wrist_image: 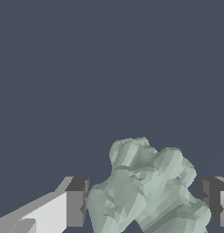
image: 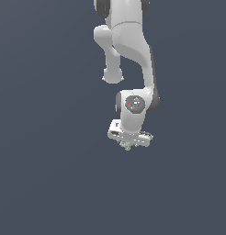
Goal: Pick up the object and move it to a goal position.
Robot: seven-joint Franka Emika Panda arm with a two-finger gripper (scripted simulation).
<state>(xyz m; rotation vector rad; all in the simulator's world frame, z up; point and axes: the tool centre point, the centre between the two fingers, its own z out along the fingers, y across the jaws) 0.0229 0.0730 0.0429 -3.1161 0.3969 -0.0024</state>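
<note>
The object (wrist_image: 145, 191) is a pale grey-green knobbly piece with short stubby arms. In the wrist view it fills the gap between the two dark fingertips (wrist_image: 76, 202), touching both inner faces. My gripper (wrist_image: 143, 202) is shut on it. In the exterior view the white arm hangs down from the top. The gripper (image: 127, 145) sits at its lower end, and the object (image: 127, 146) shows as a tiny greenish speck just under the hand. The fingers themselves are mostly hidden by the hand there.
A plain dark blue-grey surface (image: 46, 183) fills both views with no other objects, edges or markers visible.
</note>
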